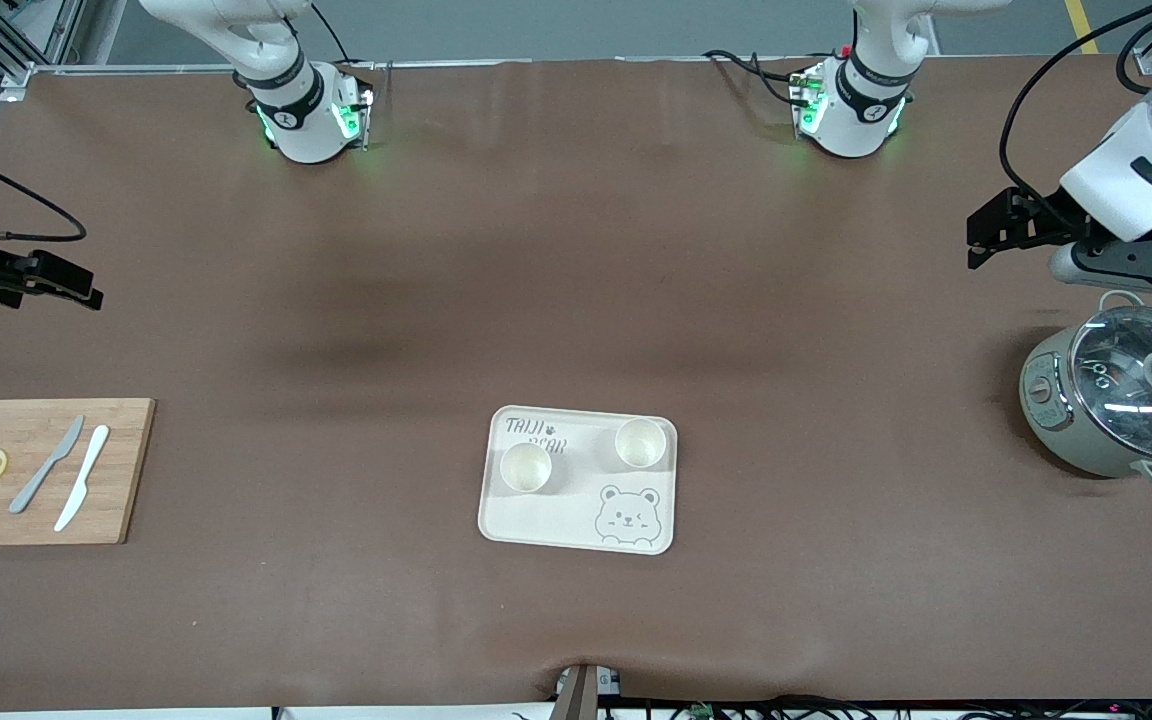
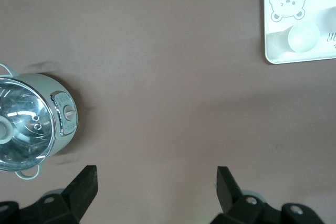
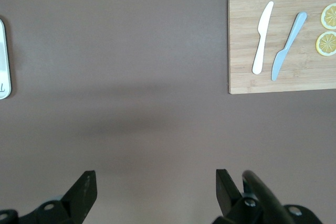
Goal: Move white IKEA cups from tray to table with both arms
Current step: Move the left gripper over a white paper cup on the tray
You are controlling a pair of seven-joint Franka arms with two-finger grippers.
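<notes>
Brown matte tabletop (image 1: 576,250) carries the tray (image 1: 536,525) midway between the two arms, well apart from either set of fingers. Both white IKEA cups (image 1: 525,468) (image 1: 640,443) stand upright on it, mouths up, so by my reading nothing of the task is done and both moves remain. Its long axis runs from one arm's end toward the other. Over bare table beside the pot (image 1: 1116,405), the left gripper (image 2: 156,182) hangs with fingers spread wide, holding nothing. Above the cutting board (image 1: 36,470) end, the right gripper (image 3: 156,187) is likewise wide and empty.
</notes>
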